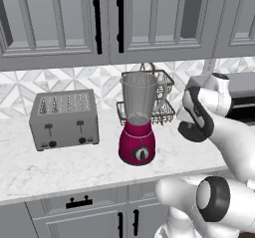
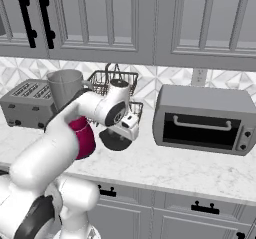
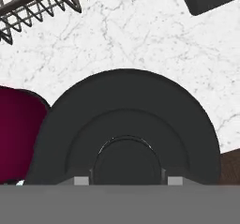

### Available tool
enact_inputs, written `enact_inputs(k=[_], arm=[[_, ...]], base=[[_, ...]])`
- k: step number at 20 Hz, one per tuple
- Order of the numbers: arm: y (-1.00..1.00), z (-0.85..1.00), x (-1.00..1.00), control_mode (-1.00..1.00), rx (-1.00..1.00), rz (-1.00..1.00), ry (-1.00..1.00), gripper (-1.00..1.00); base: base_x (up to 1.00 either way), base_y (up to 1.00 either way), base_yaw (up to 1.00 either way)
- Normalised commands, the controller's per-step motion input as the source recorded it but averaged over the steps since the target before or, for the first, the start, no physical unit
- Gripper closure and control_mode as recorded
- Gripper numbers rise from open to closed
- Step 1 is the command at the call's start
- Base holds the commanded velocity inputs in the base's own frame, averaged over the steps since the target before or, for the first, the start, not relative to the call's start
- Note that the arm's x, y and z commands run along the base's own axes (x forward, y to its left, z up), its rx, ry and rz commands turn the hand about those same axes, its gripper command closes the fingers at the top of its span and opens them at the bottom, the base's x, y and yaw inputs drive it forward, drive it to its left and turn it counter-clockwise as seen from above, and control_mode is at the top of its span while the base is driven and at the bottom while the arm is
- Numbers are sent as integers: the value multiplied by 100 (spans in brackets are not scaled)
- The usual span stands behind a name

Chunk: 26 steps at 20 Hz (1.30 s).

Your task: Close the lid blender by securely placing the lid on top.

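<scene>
while held, lid [image 3: 126, 124] leaves gripper [image 3: 127, 181] fingertips visible.

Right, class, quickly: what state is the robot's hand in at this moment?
Hand: closed on the lid, held off the counter to the right of the blender, whose jar mouth is uncovered.

blender [image 1: 138, 127], open jar, beside toaster [image 1: 63, 119]
</scene>
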Motion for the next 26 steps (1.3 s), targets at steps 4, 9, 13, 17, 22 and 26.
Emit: enact_inputs(k=[4, 9, 13, 17, 22, 26], arm=[[5, 100, -41, -100, 0, 5, -27, 100], [9, 100, -49, -100, 0, 7, -37, 100], [25, 100, -56, -100, -2, 6, -33, 100], [45, 100, -52, -100, -5, 4, -27, 100], [60, 100, -18, -100, -7, 2, -16, 100], [69, 100, 0, -100, -6, 0, -4, 100]], base=[[0, 0, 0], [0, 0, 0], [0, 0, 0], [0, 0, 0], [0, 0, 0], [0, 0, 0]])
